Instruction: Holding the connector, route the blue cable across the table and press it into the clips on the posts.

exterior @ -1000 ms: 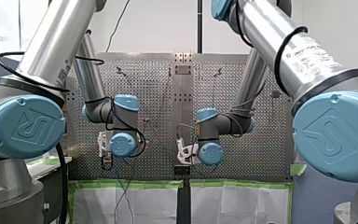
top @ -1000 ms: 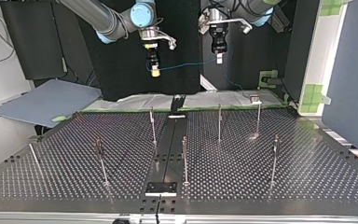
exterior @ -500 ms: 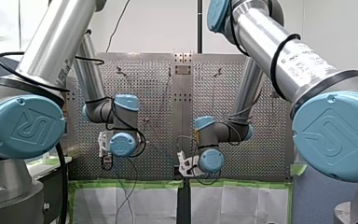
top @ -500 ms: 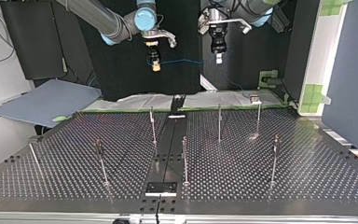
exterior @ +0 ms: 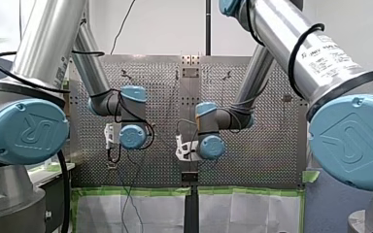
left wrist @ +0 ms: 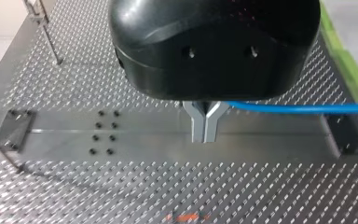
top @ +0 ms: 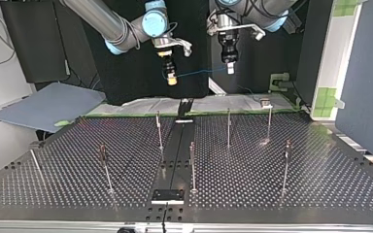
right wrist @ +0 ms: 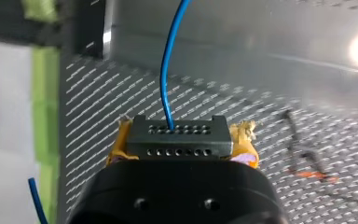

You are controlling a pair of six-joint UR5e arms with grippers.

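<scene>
Right arm's jaws clamping connector [right wrist: 177,137], left arm's jaws shut on blue cable [left wrist: 298,108] strung between them, thin posts [top: 193,162] standing on desk [top: 320,194] below, apart from both.

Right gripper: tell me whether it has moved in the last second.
Yes. In the top view my right gripper has shifted to the view's right, from in line with the post toward the black bracket.

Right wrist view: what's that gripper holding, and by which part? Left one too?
My right gripper clamps the grey connector by its two ends, between yellow pads. My left gripper looks shut on the blue cable, partway along it.
</scene>
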